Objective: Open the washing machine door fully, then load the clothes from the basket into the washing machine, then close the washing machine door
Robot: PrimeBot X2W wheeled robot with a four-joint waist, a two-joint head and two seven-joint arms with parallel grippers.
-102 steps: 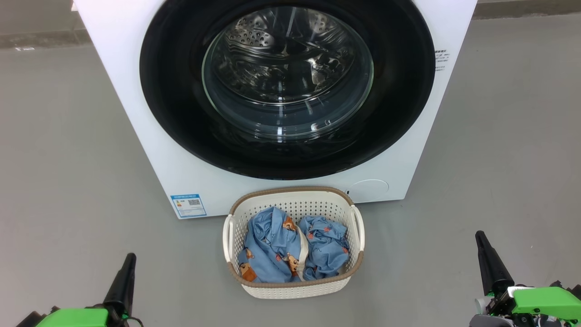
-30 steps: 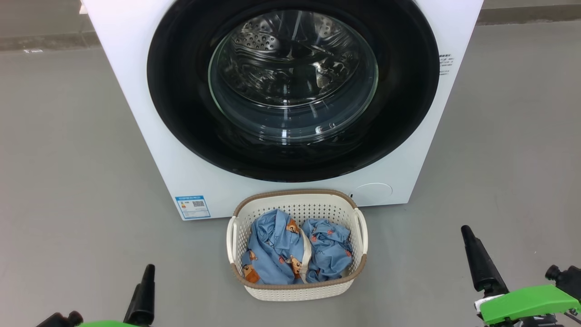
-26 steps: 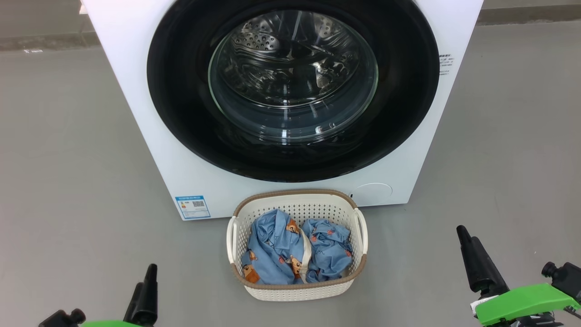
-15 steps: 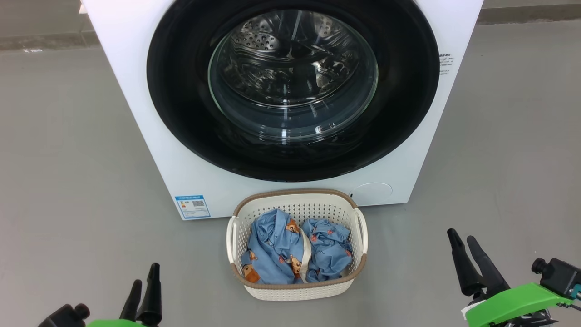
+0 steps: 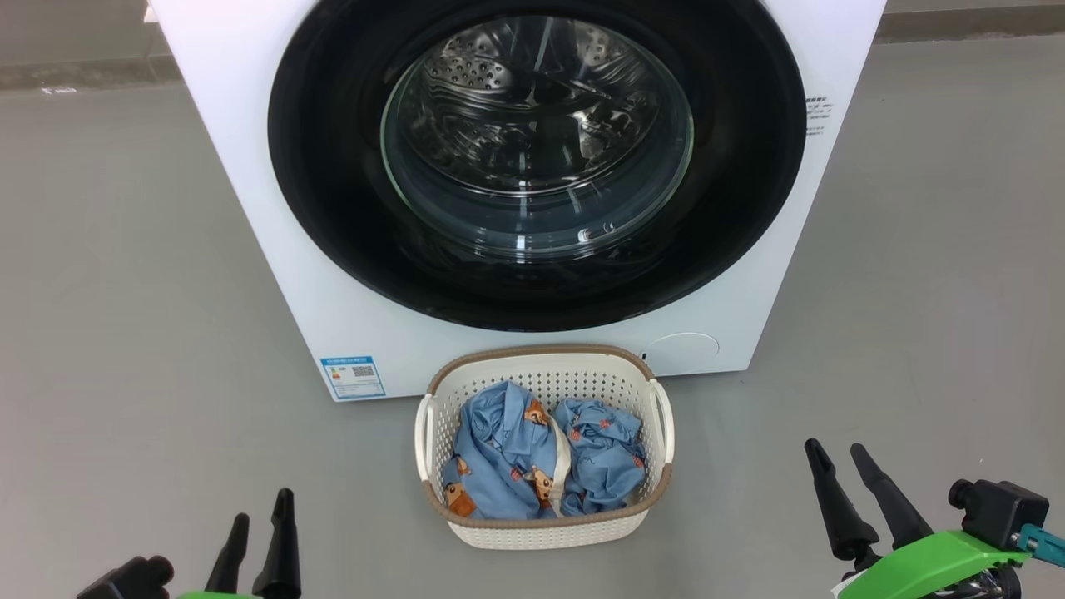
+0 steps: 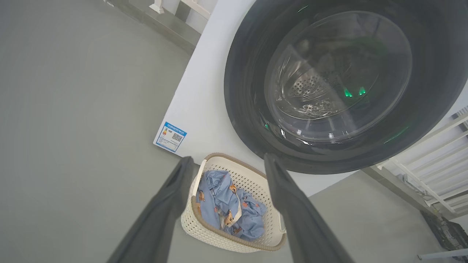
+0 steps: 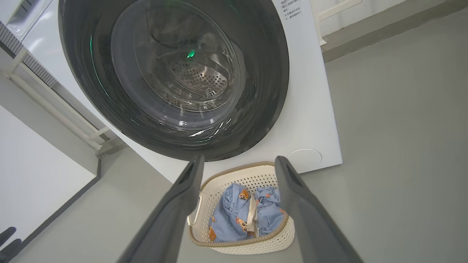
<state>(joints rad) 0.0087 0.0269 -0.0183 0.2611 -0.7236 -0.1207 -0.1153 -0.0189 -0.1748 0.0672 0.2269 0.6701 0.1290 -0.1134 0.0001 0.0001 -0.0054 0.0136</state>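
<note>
The white washing machine stands ahead with its round black-rimmed door closed flat against the front. On the floor just before it sits the cream basket holding the light blue bear-print clothes. My left gripper hangs open at the lower left, well clear of the basket. At the lower right my right gripper is open too, with nothing between its fingers. In both wrist views the basket and door lie beyond the spread fingers.
Grey floor surrounds the machine on both sides. A blue sticker marks the machine's lower left corner and a round cap its lower right. A white rack stands beside the machine.
Both grippers have gone from shut to open. The right gripper has drifted left and lower in the head view; the left has shifted slightly. The door, basket and clothes are unmoved.
</note>
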